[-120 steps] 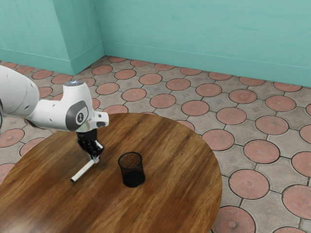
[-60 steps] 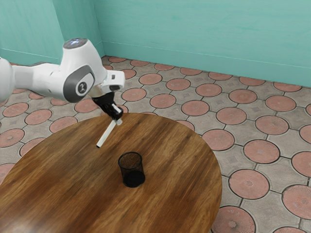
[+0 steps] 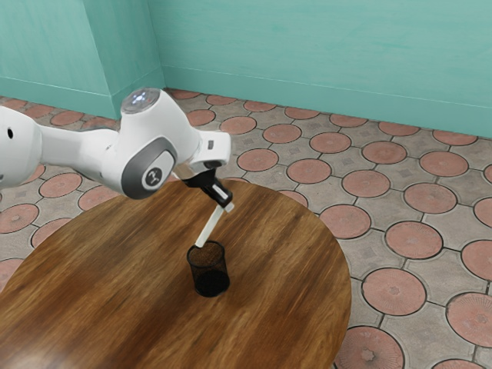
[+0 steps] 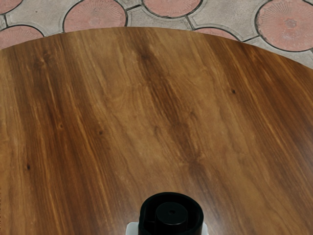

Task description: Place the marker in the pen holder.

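My gripper is above and beyond the pen holder in the exterior view, shut on the white marker. The marker slants down from the fingertips, and its lower end is at the holder's rim; whether it is inside or just above the rim I cannot tell. The black mesh pen holder stands upright on the table. In the wrist view the marker's round black end is at the lower edge, with pale fingertips beside it, the gripper holding it from two sides.
The round wooden table carries the holder, and its curved edge runs past the far side of the arm. Tiled floor and a teal wall lie beyond.
The marker was low over the table in my grip, then was raised. My arm has carried it toward the exterior view's right, to the pen holder, which has stayed put.
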Controlling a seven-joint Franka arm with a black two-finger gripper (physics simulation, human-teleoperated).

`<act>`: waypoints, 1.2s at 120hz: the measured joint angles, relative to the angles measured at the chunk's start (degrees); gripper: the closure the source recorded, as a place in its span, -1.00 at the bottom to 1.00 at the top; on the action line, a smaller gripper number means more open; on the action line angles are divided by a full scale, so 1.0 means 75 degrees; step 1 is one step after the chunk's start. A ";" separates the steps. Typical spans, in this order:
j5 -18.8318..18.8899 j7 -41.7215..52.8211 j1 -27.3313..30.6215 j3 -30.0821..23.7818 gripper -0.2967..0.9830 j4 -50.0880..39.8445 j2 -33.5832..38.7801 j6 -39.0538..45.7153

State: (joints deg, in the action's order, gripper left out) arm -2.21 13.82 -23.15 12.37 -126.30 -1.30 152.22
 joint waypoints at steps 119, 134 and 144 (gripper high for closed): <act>-0.0218 0.0552 -0.0153 -0.0218 0.69 -0.1205 0.0322 0.1891; -0.0220 0.0609 -0.0439 -0.0179 0.69 -0.1448 0.0425 0.1965; -0.0219 0.0646 -0.0435 -0.0131 0.69 -0.1595 0.0543 0.2001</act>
State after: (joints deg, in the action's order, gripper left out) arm -3.85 18.67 -26.41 11.38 -138.27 2.77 167.23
